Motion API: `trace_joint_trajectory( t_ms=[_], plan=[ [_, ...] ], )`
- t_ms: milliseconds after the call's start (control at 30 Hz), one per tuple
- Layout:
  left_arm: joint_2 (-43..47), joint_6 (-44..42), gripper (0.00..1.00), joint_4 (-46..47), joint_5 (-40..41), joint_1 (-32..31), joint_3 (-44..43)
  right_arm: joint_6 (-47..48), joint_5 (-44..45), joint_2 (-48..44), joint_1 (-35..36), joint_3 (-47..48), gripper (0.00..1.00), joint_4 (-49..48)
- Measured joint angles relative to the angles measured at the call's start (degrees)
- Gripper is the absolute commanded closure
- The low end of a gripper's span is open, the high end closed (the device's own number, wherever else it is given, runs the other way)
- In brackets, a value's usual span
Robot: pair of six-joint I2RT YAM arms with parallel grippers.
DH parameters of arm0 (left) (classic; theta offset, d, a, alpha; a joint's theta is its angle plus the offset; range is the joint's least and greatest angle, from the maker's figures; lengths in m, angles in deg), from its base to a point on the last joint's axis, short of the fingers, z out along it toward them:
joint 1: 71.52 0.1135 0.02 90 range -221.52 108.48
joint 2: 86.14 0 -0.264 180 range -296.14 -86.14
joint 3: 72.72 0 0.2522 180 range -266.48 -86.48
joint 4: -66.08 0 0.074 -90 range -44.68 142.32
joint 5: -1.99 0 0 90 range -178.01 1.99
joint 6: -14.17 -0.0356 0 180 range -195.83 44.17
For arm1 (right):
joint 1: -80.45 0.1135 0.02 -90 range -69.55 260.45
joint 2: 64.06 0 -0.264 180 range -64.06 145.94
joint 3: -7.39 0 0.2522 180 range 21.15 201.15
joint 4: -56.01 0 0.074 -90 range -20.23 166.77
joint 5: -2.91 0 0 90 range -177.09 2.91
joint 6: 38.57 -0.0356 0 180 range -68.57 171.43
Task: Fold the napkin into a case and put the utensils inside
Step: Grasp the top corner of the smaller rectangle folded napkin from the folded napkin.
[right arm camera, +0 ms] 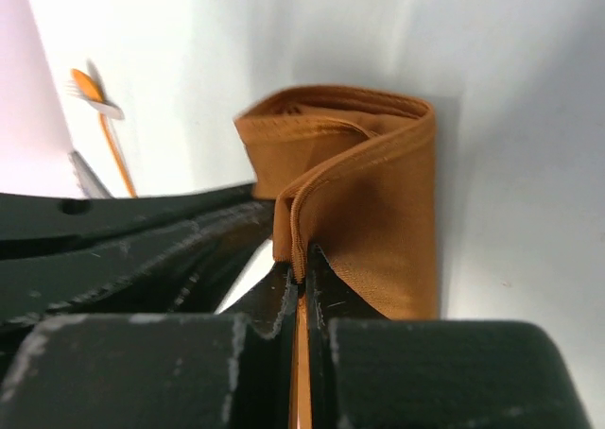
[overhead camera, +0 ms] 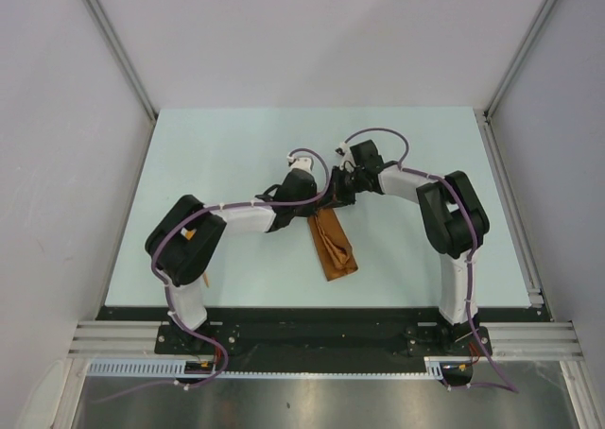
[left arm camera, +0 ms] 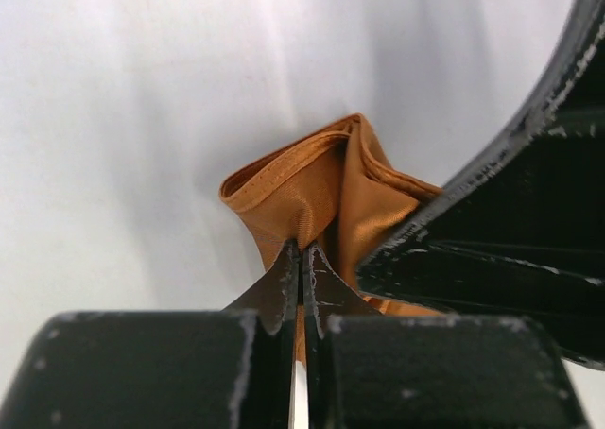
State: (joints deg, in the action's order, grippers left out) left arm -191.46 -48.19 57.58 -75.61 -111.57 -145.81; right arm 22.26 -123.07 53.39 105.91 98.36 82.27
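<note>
Two pincers: left gripper (left arm camera: pixel 301 259) and right gripper (right arm camera: pixel 301 270), each clamped tight on the folded napkin's (overhead camera: pixel 333 245) far end. Best lifted together, layers kept aligned.

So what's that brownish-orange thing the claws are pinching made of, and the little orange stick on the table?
The napkin looks like thin woven cloth with a slight sheen: stitched hems and limp folds show. The utensil looks like smooth, stiff orange plastic, but it is too small to be sure.
</note>
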Motion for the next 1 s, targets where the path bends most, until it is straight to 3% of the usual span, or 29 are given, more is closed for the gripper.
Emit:
trace_joint_trajectory(
  t_ms=[67, 200, 300, 467, 700, 1000],
  plan=[
    [0.1, 0.9, 0.99, 0.7, -0.9, 0.2, 0.4, -1.6, -0.8, 0.2, 0.1, -0.2, 1.00, -1.4],
    [0.1, 2.3, 0.68, 0.5, -2.0, 0.8, 0.4, -3.8, -1.2, 0.3, 0.1, -0.9, 1.00, -3.0],
    [0.1, 2.1, 0.61, -1.2, -1.8, 0.9, 0.0, -4.5, -1.2, 0.3, -0.3, -1.5, 1.00, -3.5],
    [0.5, 1.7, 0.62, -3.3, 0.5, 0.4, -0.3, -4.8, -1.5, 0.3, -1.1, -2.7, 1.00, -3.7],
    [3.1, -2.3, 0.85, -4.2, 7.5, -3.7, -0.8, -4.9, -1.8, 0.3, -1.5, -2.9, 1.00, -3.7],
    [1.1, -10.8, 0.83, -6.0, 9.9, -5.7, -7.4, -4.8, -2.1, 0.3, -1.5, -2.9, 1.00, -3.8]
  ],
)
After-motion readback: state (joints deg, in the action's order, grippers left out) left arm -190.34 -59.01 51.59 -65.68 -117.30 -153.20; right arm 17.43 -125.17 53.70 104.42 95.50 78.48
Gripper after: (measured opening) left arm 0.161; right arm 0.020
